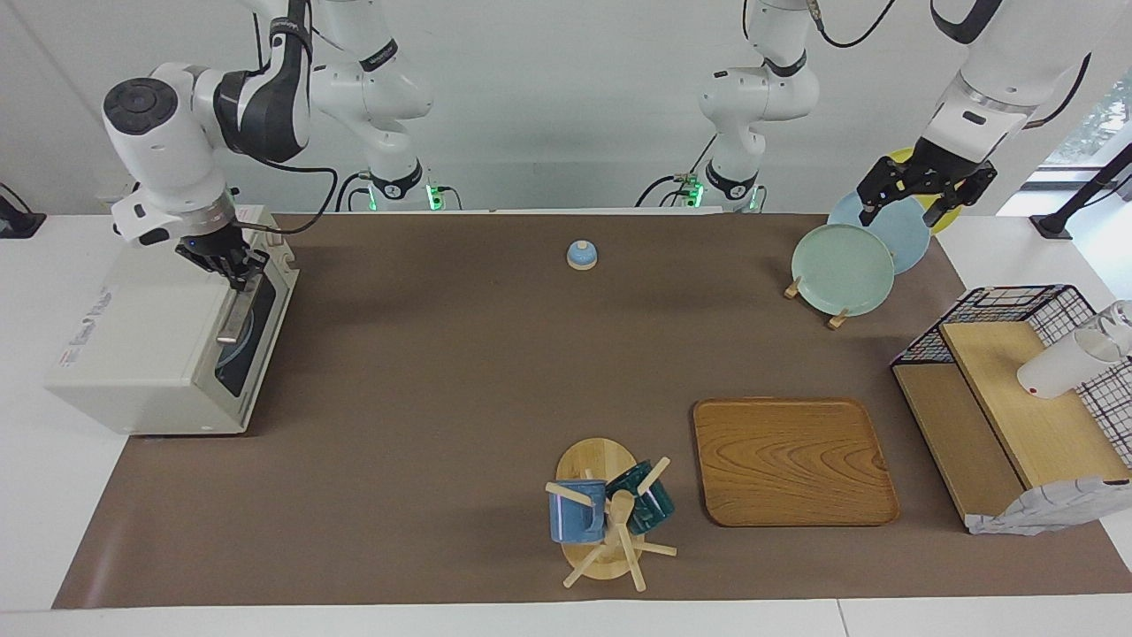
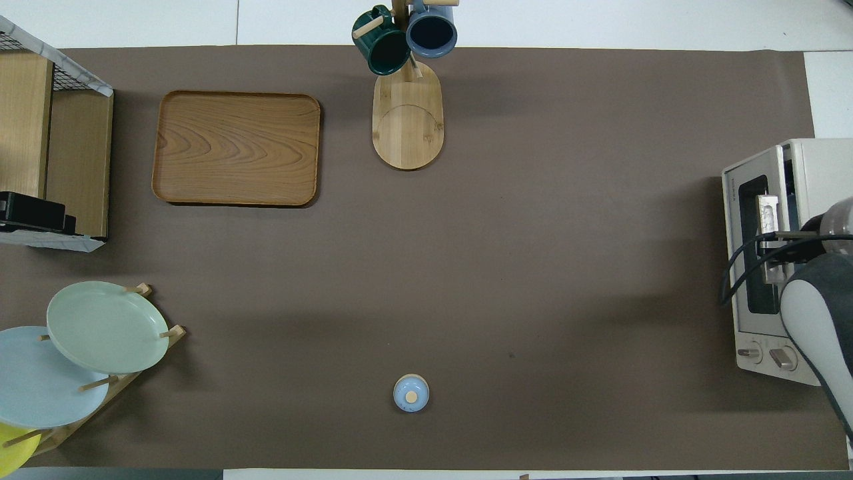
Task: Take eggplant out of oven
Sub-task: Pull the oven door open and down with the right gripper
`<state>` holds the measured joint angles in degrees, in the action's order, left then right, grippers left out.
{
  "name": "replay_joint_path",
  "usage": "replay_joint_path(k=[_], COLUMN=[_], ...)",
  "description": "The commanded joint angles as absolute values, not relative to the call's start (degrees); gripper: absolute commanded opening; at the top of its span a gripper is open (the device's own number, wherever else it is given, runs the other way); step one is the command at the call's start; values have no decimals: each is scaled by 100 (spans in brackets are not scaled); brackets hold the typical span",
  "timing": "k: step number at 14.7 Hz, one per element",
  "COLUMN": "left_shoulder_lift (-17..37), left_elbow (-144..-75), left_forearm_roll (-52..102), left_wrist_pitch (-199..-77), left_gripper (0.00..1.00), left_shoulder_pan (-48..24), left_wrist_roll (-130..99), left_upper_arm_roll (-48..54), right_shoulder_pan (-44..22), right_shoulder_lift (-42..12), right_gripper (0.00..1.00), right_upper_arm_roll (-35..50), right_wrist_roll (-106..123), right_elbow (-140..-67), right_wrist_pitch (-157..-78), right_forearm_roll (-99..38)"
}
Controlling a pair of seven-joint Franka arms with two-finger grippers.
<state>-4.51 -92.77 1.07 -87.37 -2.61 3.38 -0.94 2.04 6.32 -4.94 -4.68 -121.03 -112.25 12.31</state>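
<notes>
At the right arm's end of the table, the right gripper [image 1: 237,265] sits at the top edge of the oven's [image 1: 146,341] door, its fingers pressed together on the silver bar handle [image 1: 235,311] near the middle of the bar. The handle's long axis runs away from the robots along the oven's front, so the bar stretches to both sides of the gripper along the door. The door looks tipped slightly out at its top, though how far it has opened cannot be told. The eggplant is not visible in either view; only a pale round shape shows through the dark glass just below the gripper, so if the eggplant is inside, it lies under and inward of the gripper, in the oven's cavity. The likely next move is swinging the door down toward the table's middle, which calls for the wrist to follow the hinge's arc.

The left gripper [image 1: 920,188] hangs with fingers spread and nothing between them over the plate rack [image 1: 853,257] at the left arm's end, waiting well apart from the oven. The right arm is by far the nearer one.
</notes>
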Motion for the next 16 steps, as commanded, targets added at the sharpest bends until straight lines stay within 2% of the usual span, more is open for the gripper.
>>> replay_joint_path(k=[1,7,12,16], left_shoulder_lift=[-642,-642,-642,-642], left_elbow=[-9519,-9510,-9519,-9519], left_forearm_roll=[35,35,35,35], left_wrist_pitch=[-8877,-8895,-8895,-8903], left_gripper=[100,100,100,100], left_shoulder_pan=[-299,-299,-299,-308], left_wrist_roll=[325,325,334,325], left_upper_arm_roll=[-114,-123,-123,-114], right_shoulder_pan=[211,167,26,-35], right_shoulder_lift=[194,-193,-464,-606], right_gripper=[0,0,0,0], right_upper_arm_roll=[-501,-483,-475,-475], right_wrist_roll=[-598,-589,-598,-606], right_elbow=[-12322,-12322,-12603,-12604], right_wrist_pitch=[-11873,-12374,-13174,-13324], right_forearm_roll=[1134,809,747,738])
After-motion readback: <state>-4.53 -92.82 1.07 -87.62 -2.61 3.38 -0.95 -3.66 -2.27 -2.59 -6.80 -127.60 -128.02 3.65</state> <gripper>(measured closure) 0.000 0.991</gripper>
